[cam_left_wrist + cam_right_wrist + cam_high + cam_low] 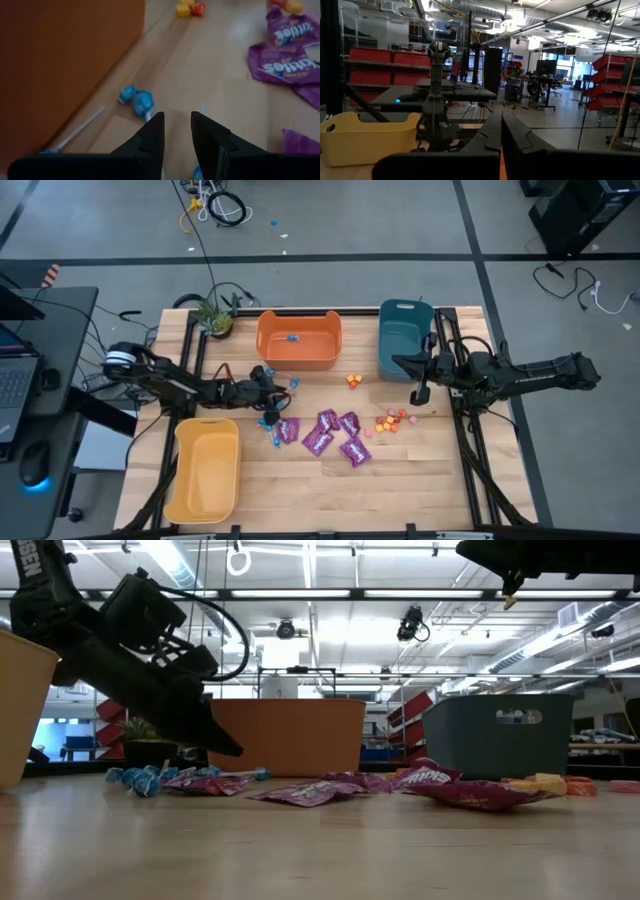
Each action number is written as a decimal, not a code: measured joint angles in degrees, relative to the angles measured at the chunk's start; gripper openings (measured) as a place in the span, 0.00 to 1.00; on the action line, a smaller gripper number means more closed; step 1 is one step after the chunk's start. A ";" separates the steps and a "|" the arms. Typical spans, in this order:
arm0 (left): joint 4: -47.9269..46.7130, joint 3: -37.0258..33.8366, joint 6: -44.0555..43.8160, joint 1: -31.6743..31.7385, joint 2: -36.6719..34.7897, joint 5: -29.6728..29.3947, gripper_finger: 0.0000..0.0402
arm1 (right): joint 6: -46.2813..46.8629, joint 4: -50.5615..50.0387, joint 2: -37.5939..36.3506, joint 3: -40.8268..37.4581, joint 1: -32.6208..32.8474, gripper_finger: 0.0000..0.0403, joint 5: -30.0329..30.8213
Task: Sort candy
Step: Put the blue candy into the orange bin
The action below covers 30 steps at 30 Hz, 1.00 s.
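Observation:
The candy lies loose on the wooden table: purple packets [330, 435], blue-wrapped lollipops [270, 420] and small orange and pink pieces [390, 421]. My left gripper [283, 385] slants down close to the table beside the orange bin [298, 340]. It is open, with bare wood between its fingers [177, 131]. One blue lollipop [137, 101] lies just ahead of one fingertip, its stick [77, 131] running back under that fingertip. My right gripper [501, 127] is shut on nothing and hangs high above the table near the teal bin [404, 338].
A yellow bin [205, 470] stands at the near left. One blue lollipop [292, 337] lies inside the orange bin. Three small pieces [353, 380] sit between the orange and teal bins. A potted plant [214, 318] stands at the far left corner.

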 joint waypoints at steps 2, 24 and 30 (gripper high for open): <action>-0.08 0.00 -0.08 0.15 0.94 -0.47 0.25 | -0.18 0.01 0.00 0.01 -0.01 0.00 0.00; -5.91 0.00 -4.74 0.63 2.99 -3.12 0.25 | -0.18 0.02 0.00 0.01 -0.02 0.00 0.00; -6.12 0.04 -4.88 0.80 2.97 -2.91 0.25 | -0.18 0.02 0.00 0.00 -0.02 0.00 0.00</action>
